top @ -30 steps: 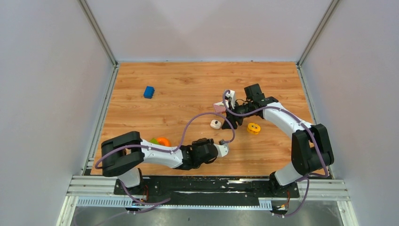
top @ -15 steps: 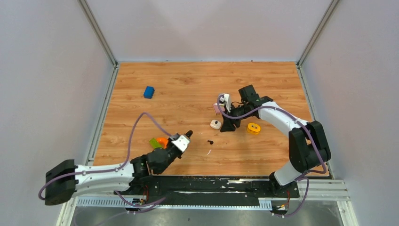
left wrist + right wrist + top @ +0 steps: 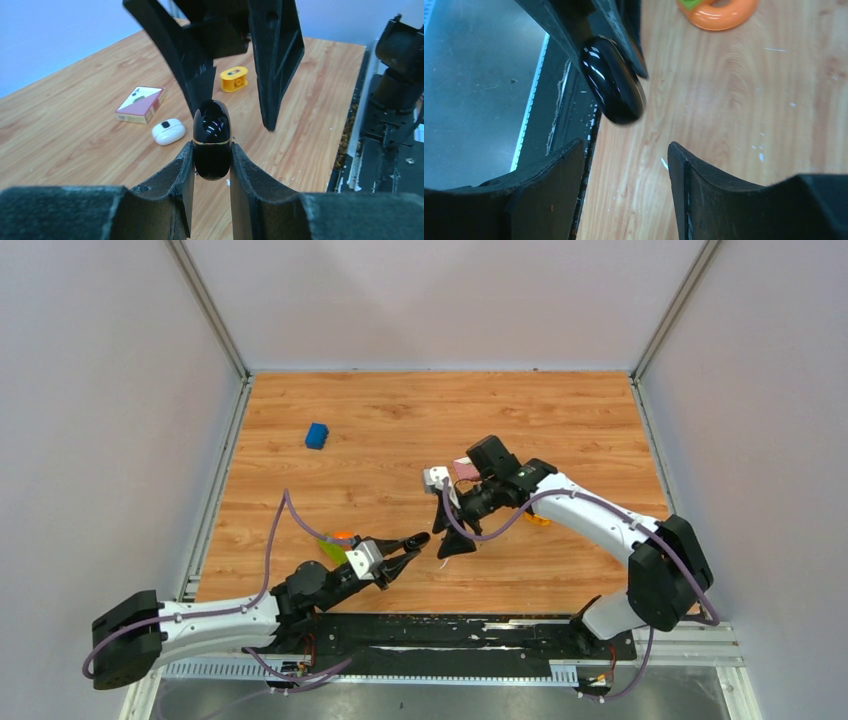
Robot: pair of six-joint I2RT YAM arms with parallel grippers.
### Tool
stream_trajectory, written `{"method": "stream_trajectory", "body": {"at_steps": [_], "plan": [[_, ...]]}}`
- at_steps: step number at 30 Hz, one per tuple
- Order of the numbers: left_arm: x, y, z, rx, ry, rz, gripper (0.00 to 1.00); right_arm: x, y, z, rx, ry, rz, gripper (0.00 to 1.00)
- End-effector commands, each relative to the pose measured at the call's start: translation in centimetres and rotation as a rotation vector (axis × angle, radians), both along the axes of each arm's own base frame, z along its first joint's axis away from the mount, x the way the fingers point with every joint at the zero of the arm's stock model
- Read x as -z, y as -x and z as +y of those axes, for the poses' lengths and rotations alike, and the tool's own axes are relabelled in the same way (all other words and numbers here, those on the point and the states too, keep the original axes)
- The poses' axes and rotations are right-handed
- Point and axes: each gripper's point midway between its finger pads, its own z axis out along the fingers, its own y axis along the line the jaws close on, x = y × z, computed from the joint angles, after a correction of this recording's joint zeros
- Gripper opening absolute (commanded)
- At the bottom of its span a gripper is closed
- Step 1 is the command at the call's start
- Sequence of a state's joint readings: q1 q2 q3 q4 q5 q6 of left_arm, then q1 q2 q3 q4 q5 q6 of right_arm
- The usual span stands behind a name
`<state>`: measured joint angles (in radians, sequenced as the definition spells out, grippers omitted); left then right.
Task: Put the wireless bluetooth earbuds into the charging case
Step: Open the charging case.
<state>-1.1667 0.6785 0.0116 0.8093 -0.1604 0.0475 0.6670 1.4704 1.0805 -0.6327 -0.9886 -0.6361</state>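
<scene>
My left gripper [image 3: 211, 147] is shut on the charging case [image 3: 212, 137], a glossy black oval capsule with a thin gold seam, held off the table. The case [image 3: 614, 85] also shows in the right wrist view, pinched between the left fingers [image 3: 574, 20]. My right gripper [image 3: 626, 145] stands open just in front of the case, its two fingers [image 3: 275, 65] pointing at a slant toward the case's far end without touching it. In the top view the two grippers [image 3: 420, 540] [image 3: 447, 545] meet near the table's front middle. The earbuds are hidden from every view.
A small white pod [image 3: 167, 131], a pink card box [image 3: 141, 103] and a yellow ring [image 3: 234, 78] lie behind the right gripper. An orange ring [image 3: 345, 537] with a green piece [image 3: 330, 548] lies by the left arm. A blue block [image 3: 317, 435] sits far left. The front rail [image 3: 440, 635] is close.
The left arm lifted the case higher, with only a small shift across the table. The right arm swung toward the front and left to meet it, and its jaws opened wider.
</scene>
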Motion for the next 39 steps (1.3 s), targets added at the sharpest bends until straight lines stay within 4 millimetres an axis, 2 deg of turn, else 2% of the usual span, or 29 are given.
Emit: {"method": "stream_trajectory", "body": {"at_steps": [1,12,24,29,31,34,35,36,37,38,39], "plan": [[-0.2,1.9,-0.7,0.12,0.073,-0.012,0.0,-0.2,0.9,1.4,-0.07,-0.003,-0.04,0.62],[0.5,4.0,-3.0,0.28,0.051,0.0,0.0,-1.6,1.0,2.0,-0.098,-0.016,0.031,0.59],[0.8,4.0,-3.3,0.287,0.052,-0.007,0.0,-3.9,0.3,1.7,-0.084,-0.052,0.073,0.58],[0.5,2.6,-2.1,0.191,0.082,-0.013,0.0,-7.7,0.4,0.5,-0.092,-0.098,0.018,0.6],[0.0,2.0,-1.4,0.141,0.107,-0.014,0.0,-9.1,-0.4,-0.2,-0.052,-0.109,-0.029,0.61],[-0.8,0.4,0.2,0.027,0.158,-0.016,0.0,-10.9,-2.5,-1.3,0.059,-0.144,-0.096,0.62],[-1.0,-0.2,1.0,-0.02,0.175,-0.013,0.0,-11.2,-4.0,-1.9,0.145,-0.147,-0.101,0.64],[-1.1,-0.7,1.8,-0.067,0.194,-0.013,0.0,-11.3,-5.3,-2.2,0.232,-0.154,-0.079,0.76],[-1.4,-1.1,2.7,-0.109,0.216,-0.015,0.0,-11.2,-6.9,-2.1,0.325,-0.173,-0.06,0.97],[-1.4,-1.5,3.6,-0.149,0.224,-0.026,0.0,-10.1,-7.5,-2.2,0.389,-0.171,0.008,0.99],[-1.4,-1.9,4.2,-0.185,0.228,-0.03,0.0,-8.5,-7.4,-2.1,0.39,-0.159,0.074,0.99]]}}
